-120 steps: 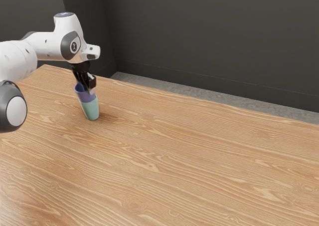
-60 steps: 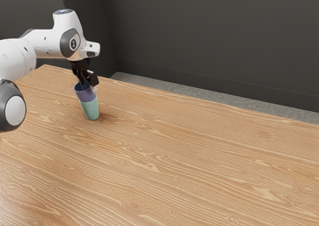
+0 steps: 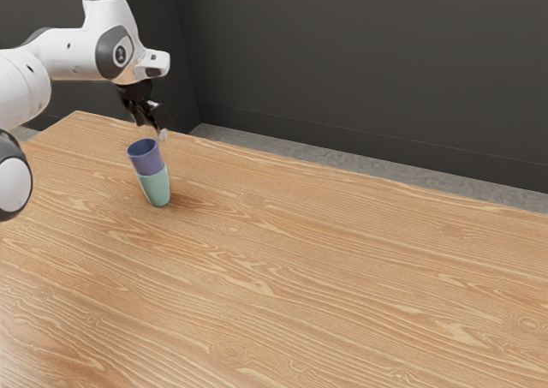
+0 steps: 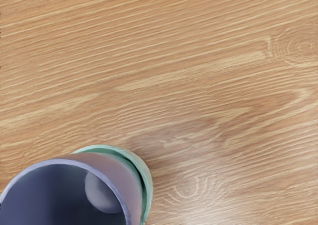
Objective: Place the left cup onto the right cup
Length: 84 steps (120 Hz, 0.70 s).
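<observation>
A purple cup sits nested in a teal cup on the wooden table, the stack leaning toward the exterior view's left. My black gripper hangs a short way above the purple cup's rim, apart from it, open with nothing between its fingers. In the wrist view I look down into the purple cup, with the teal cup's rim showing around it just under my hand.
The table's far edge runs behind the cups, with a dark wall beyond it. Bare wood stretches to the exterior view's right and toward the front.
My gripper has let go of the purple cup and risen straight up from it. The two cups have stayed stacked in place.
</observation>
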Motion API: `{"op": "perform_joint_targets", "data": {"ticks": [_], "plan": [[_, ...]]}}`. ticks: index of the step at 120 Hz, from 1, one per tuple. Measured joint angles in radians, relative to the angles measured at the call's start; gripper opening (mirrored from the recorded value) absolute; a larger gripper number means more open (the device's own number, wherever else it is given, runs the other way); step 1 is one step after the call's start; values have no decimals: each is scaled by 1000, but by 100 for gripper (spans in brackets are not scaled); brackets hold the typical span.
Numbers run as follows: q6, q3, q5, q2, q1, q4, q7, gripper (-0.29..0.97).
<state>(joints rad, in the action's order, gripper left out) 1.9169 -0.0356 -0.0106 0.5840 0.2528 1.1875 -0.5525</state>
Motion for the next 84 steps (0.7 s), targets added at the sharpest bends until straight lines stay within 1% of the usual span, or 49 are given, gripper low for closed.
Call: {"op": "perform_joint_targets", "data": {"ticks": [48,84], "plan": [[-43,-7,-1,-149,-38,95,6,66],[-120,-9,0,-330,-72,214,37,66]]}}
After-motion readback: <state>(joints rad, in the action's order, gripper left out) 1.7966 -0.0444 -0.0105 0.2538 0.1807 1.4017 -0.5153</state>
